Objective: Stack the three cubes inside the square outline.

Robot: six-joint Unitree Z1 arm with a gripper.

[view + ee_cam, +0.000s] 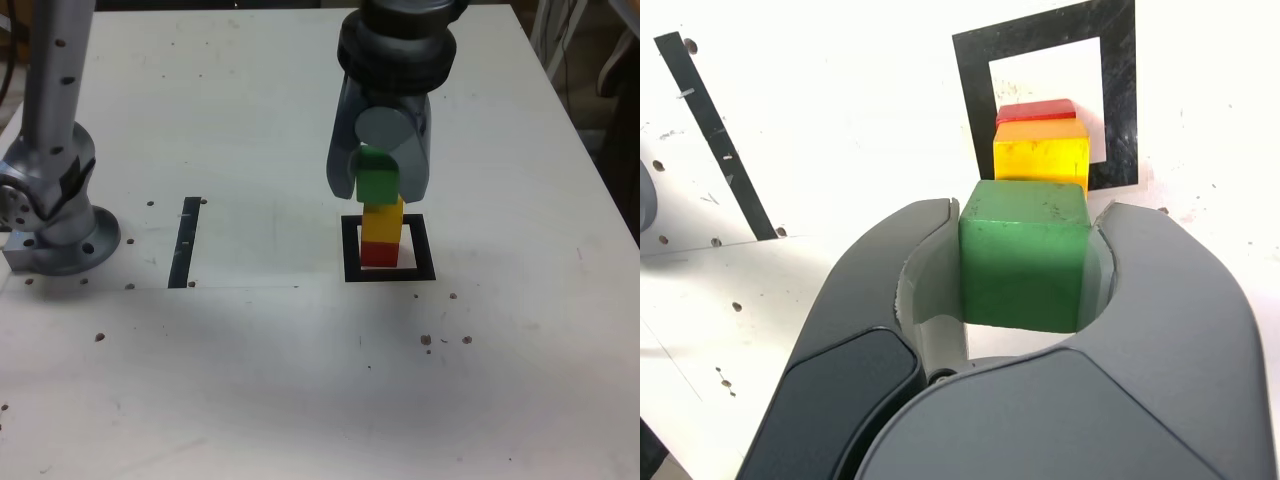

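The green cube sits between the two jaws of my gripper, which is shut on its sides. It is directly over the yellow cube, set slightly toward the exterior view's left, and I cannot tell whether it rests on the yellow one. The yellow cube stands on the red cube. Both stand inside the square outline, a black frame with a white centre.
A thin black strip lies on the white table at the exterior view's left of the outline. The arm's grey base stands at the far left. Small dark holes and specks dot the tabletop.
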